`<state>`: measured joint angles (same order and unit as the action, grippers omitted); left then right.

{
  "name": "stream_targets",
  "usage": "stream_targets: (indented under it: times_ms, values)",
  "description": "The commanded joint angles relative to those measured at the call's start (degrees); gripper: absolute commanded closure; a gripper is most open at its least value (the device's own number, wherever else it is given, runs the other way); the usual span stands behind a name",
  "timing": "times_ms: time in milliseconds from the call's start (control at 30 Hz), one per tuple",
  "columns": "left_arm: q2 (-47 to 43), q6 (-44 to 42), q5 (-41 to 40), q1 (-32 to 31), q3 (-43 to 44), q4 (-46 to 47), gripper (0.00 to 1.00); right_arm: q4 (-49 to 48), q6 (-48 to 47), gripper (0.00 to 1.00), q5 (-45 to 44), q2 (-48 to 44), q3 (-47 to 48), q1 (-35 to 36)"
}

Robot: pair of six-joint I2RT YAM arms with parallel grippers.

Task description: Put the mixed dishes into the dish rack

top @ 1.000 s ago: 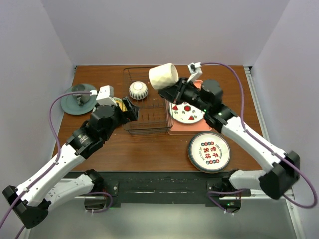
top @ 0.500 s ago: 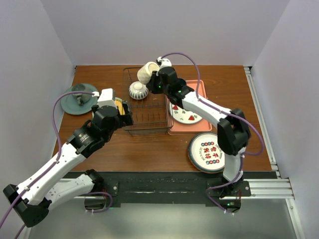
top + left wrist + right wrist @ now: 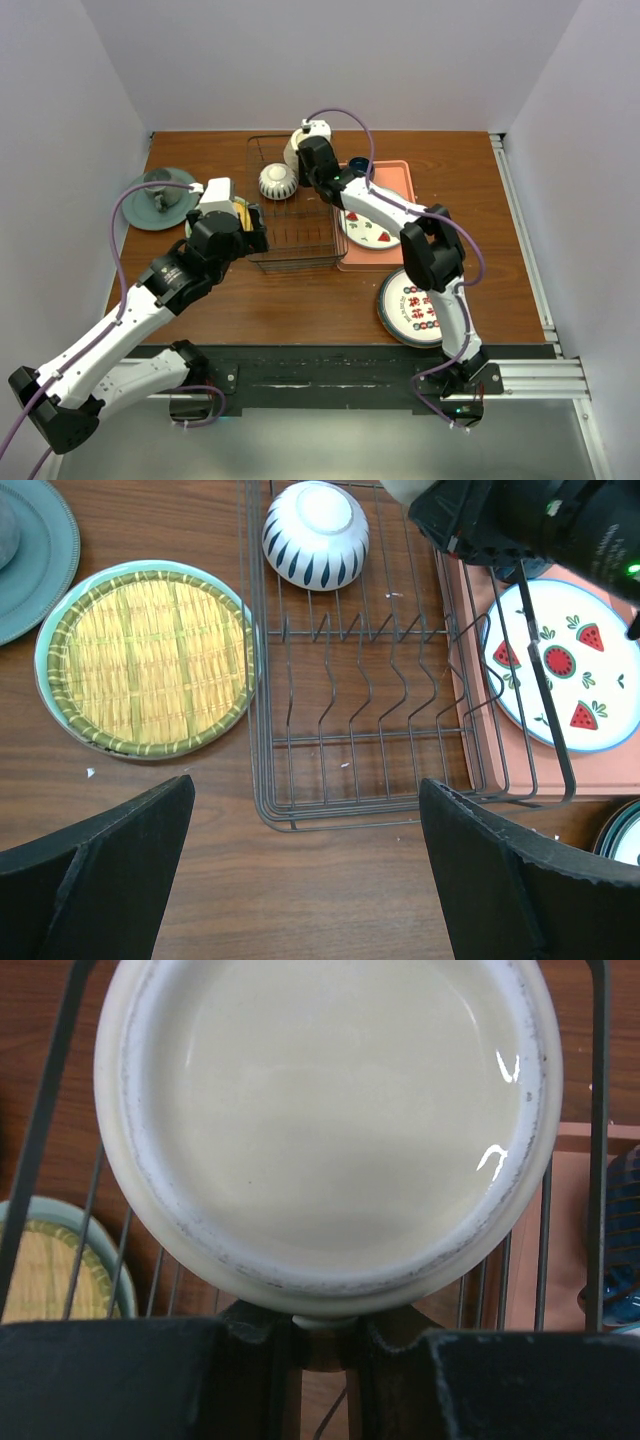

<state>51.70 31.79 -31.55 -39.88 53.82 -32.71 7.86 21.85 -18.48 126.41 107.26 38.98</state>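
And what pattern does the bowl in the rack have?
The bowl is white with dark vertical stripes, clearest in the left wrist view.

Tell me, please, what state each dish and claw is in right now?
Cream mug: gripped, over the dish rack.
Bowl: upside down in the rack.
Yellow plate: flat on table, unloaded.
Watermelon plate: flat on pink tray.
Left claw: open, empty.
Right claw: shut on cream mug.

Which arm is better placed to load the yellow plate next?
Left. The left gripper is open near the yellow plate; the right gripper is shut on the cream mug over the dish rack.
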Motion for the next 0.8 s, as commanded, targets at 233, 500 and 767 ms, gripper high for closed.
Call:
stream_targets:
  times_ms: [233, 500, 767]
  values:
    - [1.4, -0.5, 0.4, 0.0, 0.5, 2.6, 0.0, -2.7, -4.4, 1.0, -8.0, 4.3, 6.5, 0.2]
    - [3.4, 0.8, 2.8, 0.0, -0.3, 3.2, 0.0, -2.4, -4.7, 1.0, -9.4, 8.1, 8.7, -0.4]
    - [2.9, 0.9, 2.5, 0.0, -0.3, 2.9, 0.0, 1.0, -4.9, 1.0, -8.9, 11.3, 12.7, -1.0]
